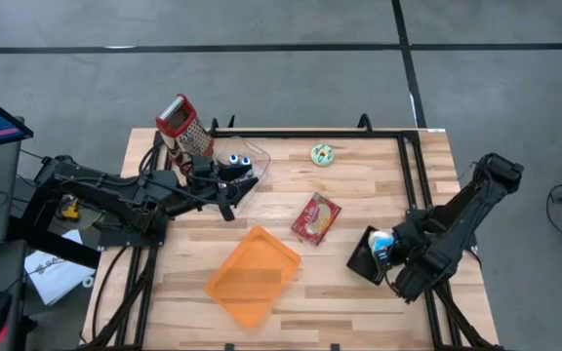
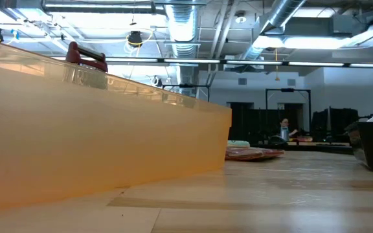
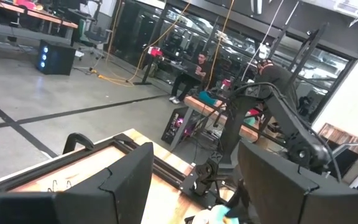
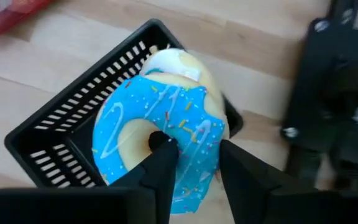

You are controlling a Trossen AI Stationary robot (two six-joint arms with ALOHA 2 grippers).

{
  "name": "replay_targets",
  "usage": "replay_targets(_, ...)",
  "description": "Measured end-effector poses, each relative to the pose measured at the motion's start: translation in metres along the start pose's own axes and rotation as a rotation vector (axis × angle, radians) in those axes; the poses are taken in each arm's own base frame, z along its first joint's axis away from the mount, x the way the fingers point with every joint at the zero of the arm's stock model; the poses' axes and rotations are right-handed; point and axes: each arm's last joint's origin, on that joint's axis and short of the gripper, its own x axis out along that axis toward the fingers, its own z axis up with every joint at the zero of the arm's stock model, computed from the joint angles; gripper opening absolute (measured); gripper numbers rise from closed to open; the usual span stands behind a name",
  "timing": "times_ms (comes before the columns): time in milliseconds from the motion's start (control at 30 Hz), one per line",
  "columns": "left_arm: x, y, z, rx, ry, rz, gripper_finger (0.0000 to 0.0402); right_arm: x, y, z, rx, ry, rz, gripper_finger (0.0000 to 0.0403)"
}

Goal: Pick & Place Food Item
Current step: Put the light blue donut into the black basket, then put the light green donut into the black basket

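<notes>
Near the right edge of the wooden table (image 1: 359, 292), the right gripper (image 4: 194, 165) hangs over a black slatted plastic basket (image 4: 55, 134), fingers pinching the rim of a blue-iced ring doughnut w/ sprinkles (image 4: 160, 134). Doughnut sits tilted in the basket against a white-iced one (image 4: 188, 65). Left gripper (image 1: 237, 185) waits by the far-left corner, fingers spread, nothing btwn them. Mid-table: red snack packet (image 1: 316, 217); orange translucent plastic tray (image 1: 253, 275) toward the near edge; green-iced doughnut (image 1: 322, 154) at the far edge; red-handled metal grater (image 1: 183, 125) at the far-left corner.
</notes>
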Motion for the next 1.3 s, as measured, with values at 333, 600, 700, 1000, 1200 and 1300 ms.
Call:
replay_targets(333,0.000,0.000,0.000,-0.002,-0.005,0.002,0.0231,0.027,0.015,-0.010,0.028,-0.045,-0.029,0.0126)
replay_targets(600,0.000,0.000,0.000,0.001,-0.006,0.007,0.0231,0.030,0.023,-0.013,0.088,-0.035,0.013,0.0127)
replay_targets(700,0.000,0.000,0.000,0.001,-0.006,0.007,0.0231,0.028,0.022,-0.012,0.092,-0.034,0.023,0.0127)
replay_targets(1000,0.000,0.000,0.000,0.002,-0.004,0.006,0.0231,0.002,0.030,-0.001,0.121,-0.117,0.081,0.0127)
replay_targets(1200,0.000,0.000,-0.001,0.009,0.004,0.009,0.0231,-0.020,0.045,0.025,0.155,-0.267,0.160,0.0127)
replay_targets(1300,0.000,0.001,-0.001,0.013,0.009,0.007,0.0231,-0.020,0.056,0.048,0.149,-0.284,0.170,0.0127)
